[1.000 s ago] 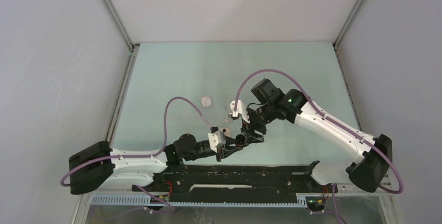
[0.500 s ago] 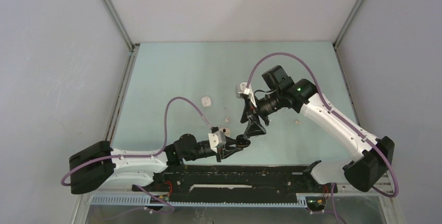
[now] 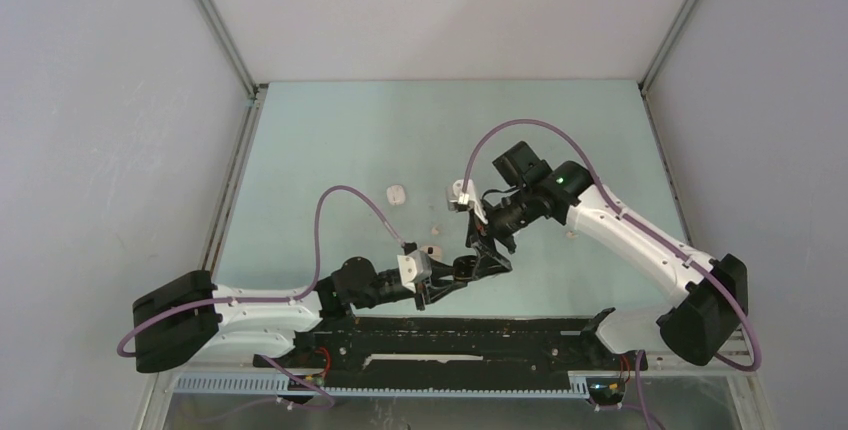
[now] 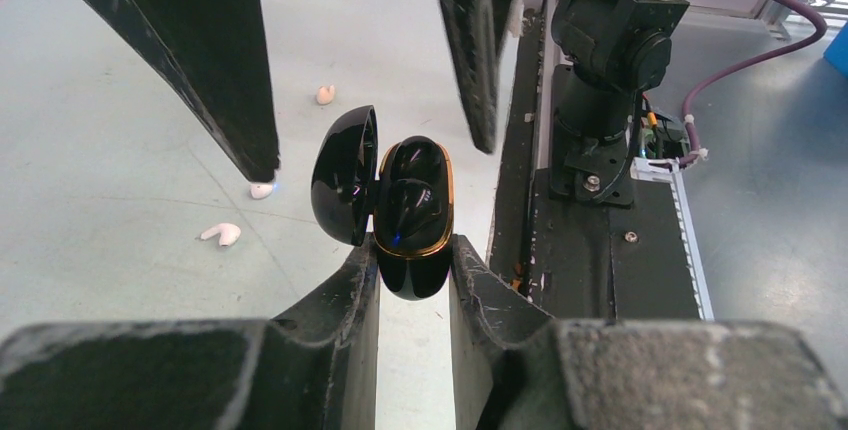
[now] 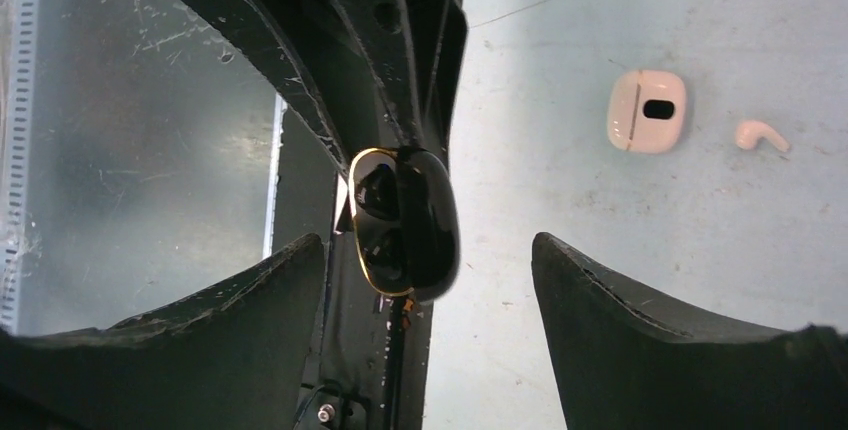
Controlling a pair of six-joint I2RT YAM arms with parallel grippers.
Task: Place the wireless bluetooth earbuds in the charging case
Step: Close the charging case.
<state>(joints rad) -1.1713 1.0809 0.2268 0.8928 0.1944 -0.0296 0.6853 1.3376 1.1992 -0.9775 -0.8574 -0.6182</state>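
Left tool (image 4: 413, 262) clamps the open charging case (image 4: 410, 205); right tool (image 5: 428, 250), wide apart and empty, straddles it; nearest earbud (image 3: 434, 231) lies at its ten o'clock.

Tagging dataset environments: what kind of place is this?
Probably a lab test cell: blank grey walls on aluminium framing, a pale tabletop, left arm and right arm bolted to a black base rail.

Robot test cell in a lab
Grey panel walls (image 3: 100, 150), aluminium corner posts (image 3: 215, 20), pale tabletop (image 3: 330, 140), black mounting rail (image 3: 450, 335).
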